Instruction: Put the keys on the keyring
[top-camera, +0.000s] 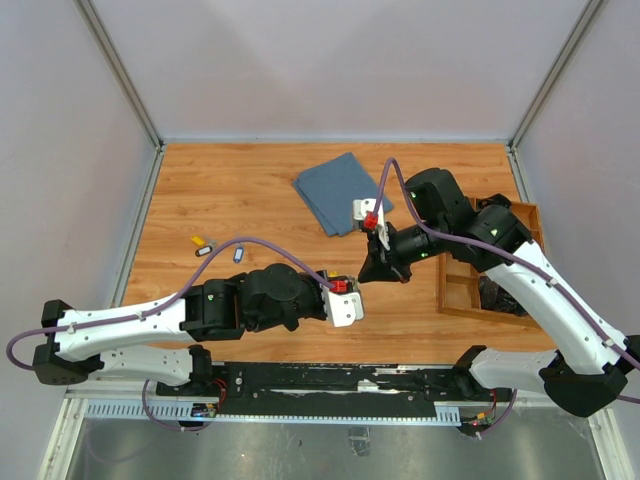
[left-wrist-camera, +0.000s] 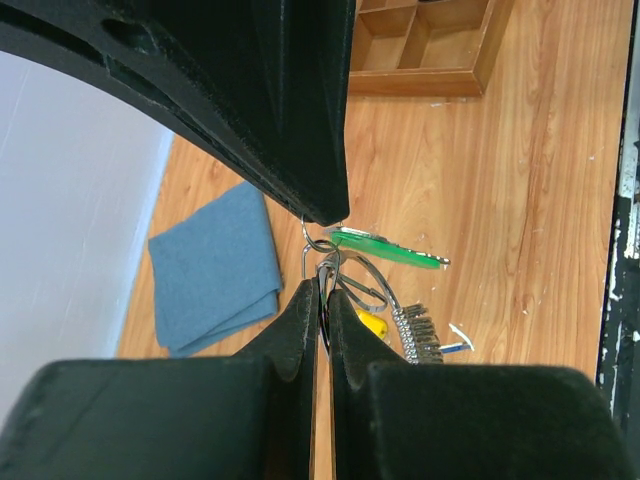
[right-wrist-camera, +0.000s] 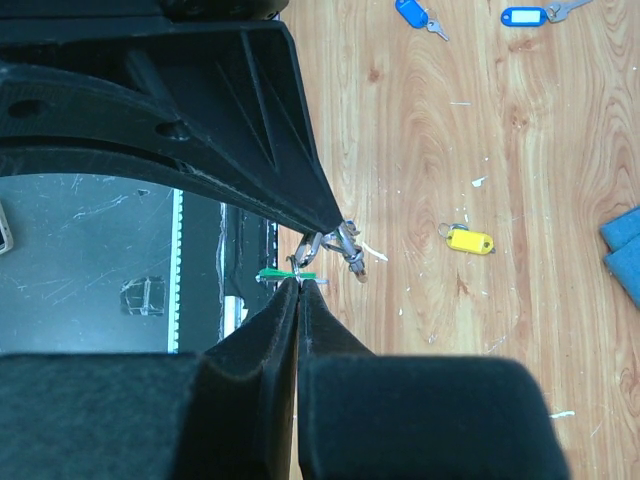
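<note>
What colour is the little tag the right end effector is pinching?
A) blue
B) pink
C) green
C: in the right wrist view a green tag is nipped at the shut tips of the right end effector. The blue keys lie loose on the table, and the left end effector grips the keyring.

Left arm, right arm: white shells, black joints, purple cables; small red bits near wrists, perhaps connectors.

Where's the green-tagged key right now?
Left wrist view, centre: the green-tagged key sits against the keyring, over the table's middle. The right end effector pinches its tag; the left end effector grips the keyring.
</note>
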